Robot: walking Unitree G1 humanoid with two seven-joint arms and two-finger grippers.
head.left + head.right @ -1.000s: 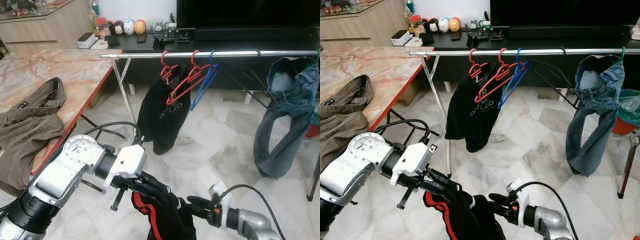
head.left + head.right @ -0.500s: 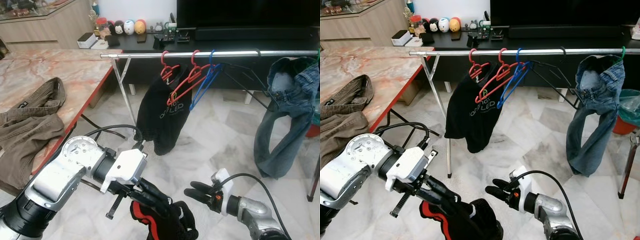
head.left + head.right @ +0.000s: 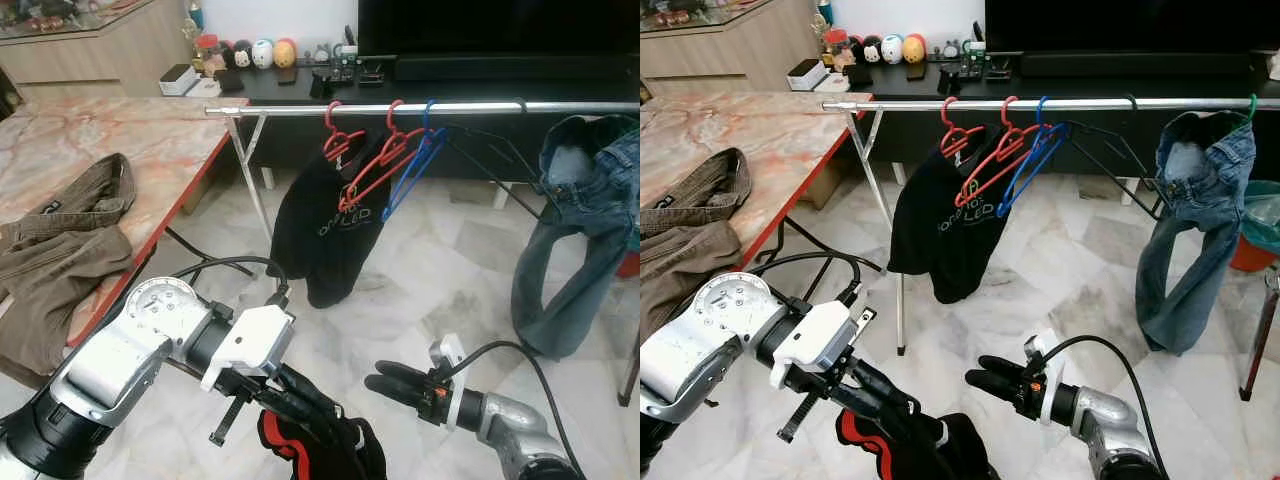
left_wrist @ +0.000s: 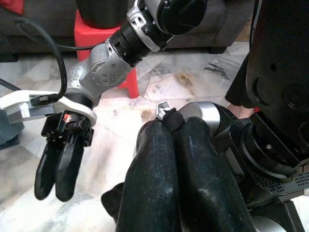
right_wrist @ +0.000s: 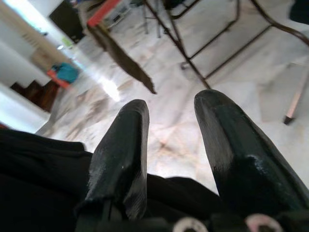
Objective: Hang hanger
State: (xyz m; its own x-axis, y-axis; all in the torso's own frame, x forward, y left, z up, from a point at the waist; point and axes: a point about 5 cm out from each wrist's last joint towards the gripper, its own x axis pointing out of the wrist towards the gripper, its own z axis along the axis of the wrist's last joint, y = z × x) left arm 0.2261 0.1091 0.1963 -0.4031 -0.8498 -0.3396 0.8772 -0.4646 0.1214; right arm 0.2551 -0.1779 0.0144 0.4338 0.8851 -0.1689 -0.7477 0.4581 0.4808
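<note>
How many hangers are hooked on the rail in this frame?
5 visible: two red hangers over the black shirt, a blue hanger beside them, a black hanger further right, and a green hook above the jeans. More may be hidden.

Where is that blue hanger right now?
The blue hanger hangs on the silver rail, just right of two red hangers and the black shirt, across the floor from the robot.

The rail [image 3: 420,108] was shiny bare metal; under it, plastic hangers [image 3: 385,160], a matt black cloth shirt [image 3: 325,225] and faded denim jeans [image 3: 580,230]. The floor [image 3: 450,270] below was glossy marble.
</note>
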